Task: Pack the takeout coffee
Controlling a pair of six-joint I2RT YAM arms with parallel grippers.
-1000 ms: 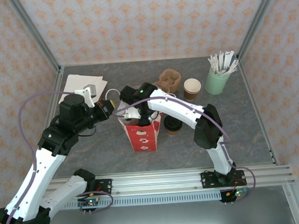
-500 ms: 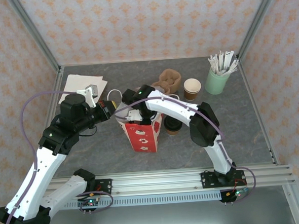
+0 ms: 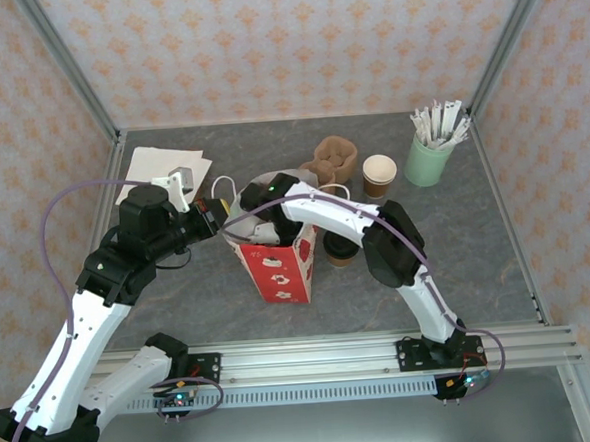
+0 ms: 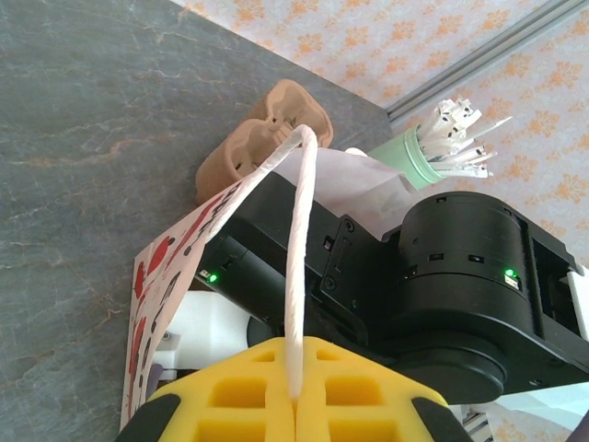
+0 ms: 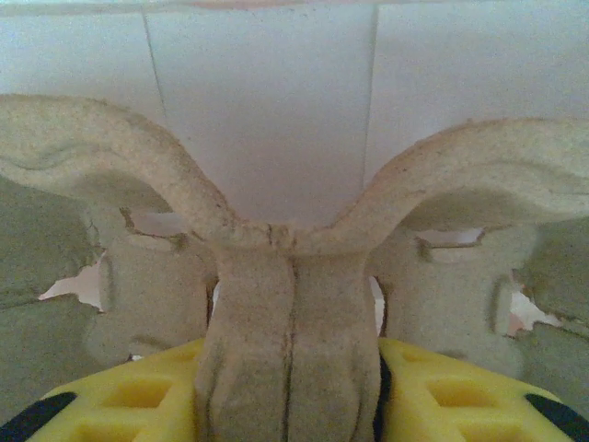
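**Lidded cup awaiting packing beside the bag**

The coffee cup (image 3: 339, 252) is standing on the bench (image 3: 498, 259), just right of the red bag (image 3: 278, 272). It is probably light, crushable and spillable, so it is best gripped gently on the wall below the lid. The left end effector (image 4: 294, 398) is clenching the rope handle (image 4: 299, 276). The right end effector (image 5: 293, 391) is straddling the pulp carrier (image 5: 276, 239); whether it is gripping cannot be told.

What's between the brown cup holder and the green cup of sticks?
Top view: a small lidless brown paper cup stands between the moulded-pulp carrier and mint-green cup.
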